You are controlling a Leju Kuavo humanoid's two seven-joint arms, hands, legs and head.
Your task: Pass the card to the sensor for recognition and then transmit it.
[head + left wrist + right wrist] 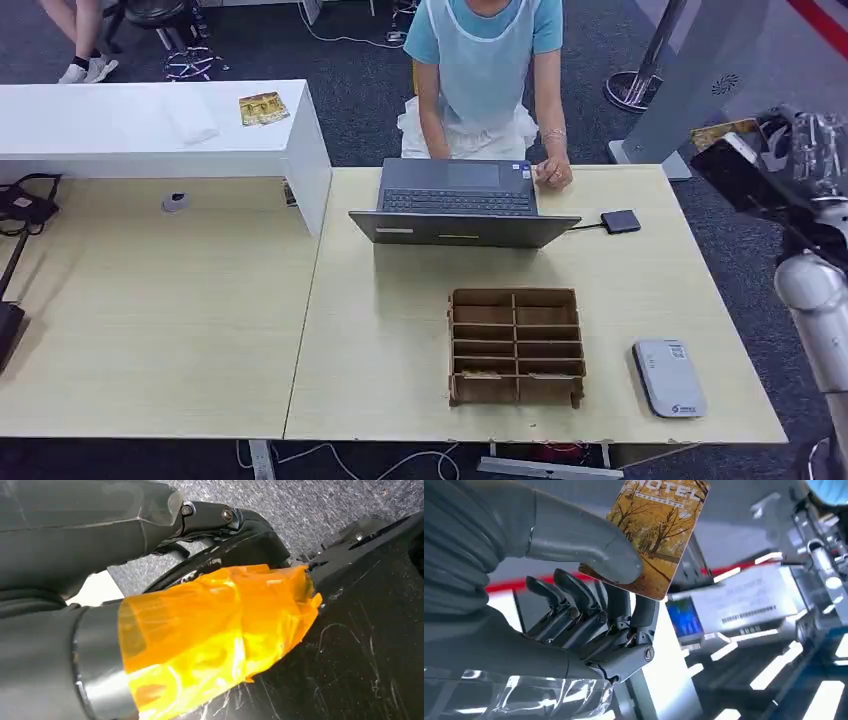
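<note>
My right hand (792, 142) is raised at the far right, beyond the table's right edge. It pinches a golden hotel card (722, 133) showing autumn trees (659, 530) between the thumb (589, 550) and the dark fingers (624, 605). A grey-white card reader (668, 377) lies flat on the table's front right corner, well below and in front of that hand. A small black box (620, 221) on a cable lies beside the laptop. My left hand (90, 535) hangs low with nothing in it.
A person in a blue top (488, 60) sits behind an open laptop (460, 205), one hand on the table. A brown compartment box (516, 346) stands mid-table. The white counter (150, 125) at the left carries more cards (263, 107). A grey kiosk (690, 80) stands behind my right hand.
</note>
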